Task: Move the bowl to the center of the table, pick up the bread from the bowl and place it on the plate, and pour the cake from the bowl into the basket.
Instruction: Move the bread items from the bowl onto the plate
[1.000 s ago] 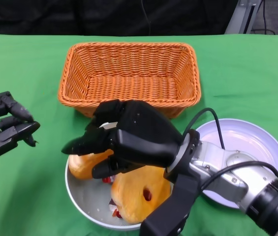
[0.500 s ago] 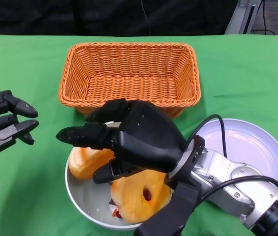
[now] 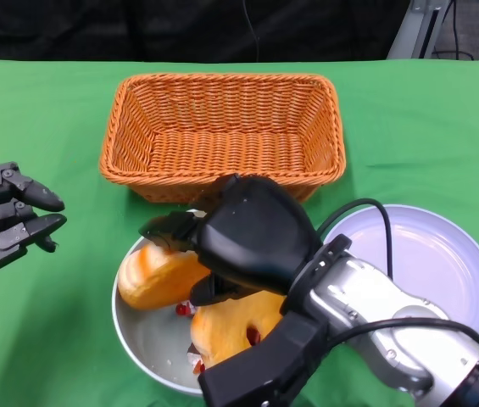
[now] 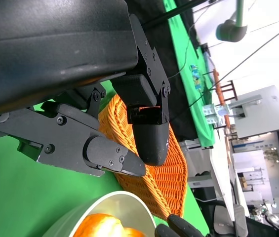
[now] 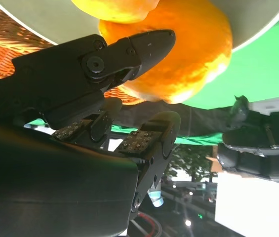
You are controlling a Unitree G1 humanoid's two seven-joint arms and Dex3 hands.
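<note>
A grey bowl [image 3: 133,326] sits near the table's front, just before the basket. It holds a golden bread bun [image 3: 156,275] on its left and a cake with red filling [image 3: 231,326] beside it. My right hand [image 3: 243,242] is down over the bowl. Its fingers [image 3: 167,229] reach over the bun's far side while the thumb sits between bun and cake. In the right wrist view a finger [image 5: 149,42] presses on the bread [image 5: 183,59]. The bun still lies in the bowl. My left hand [image 3: 6,225] hovers shut at the left, holding nothing.
An empty orange wicker basket [image 3: 222,127] stands behind the bowl. A white plate [image 3: 430,259] lies at the right, partly behind my right forearm. A black cable loops over that wrist. The green cloth shows around the left hand.
My right hand has dropped slightly over the bowl and opened its fingers wider. The left hand has barely shifted.
</note>
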